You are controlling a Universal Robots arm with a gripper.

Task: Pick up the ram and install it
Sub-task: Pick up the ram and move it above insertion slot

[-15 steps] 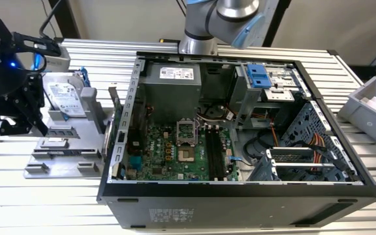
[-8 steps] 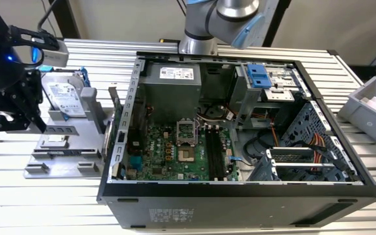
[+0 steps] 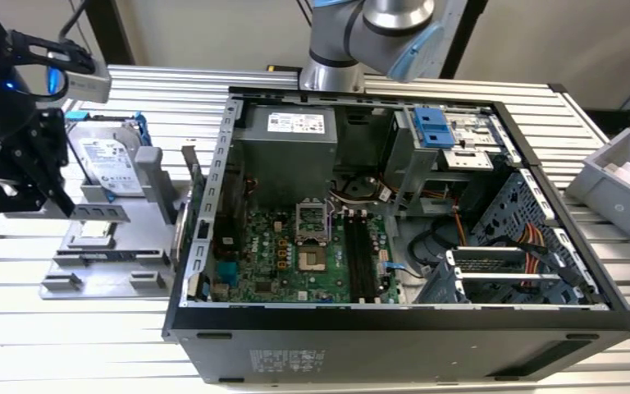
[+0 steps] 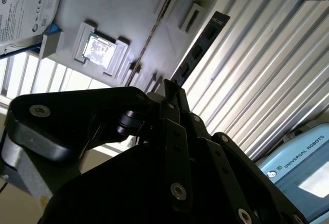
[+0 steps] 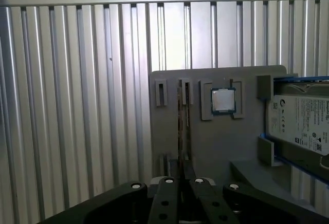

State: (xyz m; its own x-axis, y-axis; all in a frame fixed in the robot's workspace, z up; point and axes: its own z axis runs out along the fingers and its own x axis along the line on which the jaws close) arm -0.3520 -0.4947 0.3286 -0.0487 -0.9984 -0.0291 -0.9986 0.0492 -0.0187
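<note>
Hand [image 4: 172,86]: fingers pressed together, pinching one end of the ram [image 4: 202,47]. Stick juts straight out from the tips, seen edge-on in the first wrist view. Beyond it: grey holder plate [image 5: 169,131] w/ processor chip [image 5: 223,100] in its pocket, hard drive [image 5: 300,118] next to that. Plate sits on ribbed table [image 5: 77,106]. Open PC case [image 3: 403,324] just beside plate, toward the exterior view's right.

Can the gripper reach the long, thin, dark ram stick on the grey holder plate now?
Probably yes: the gripper hangs right above the ram stick, in line with it, and nothing lies between.
</note>
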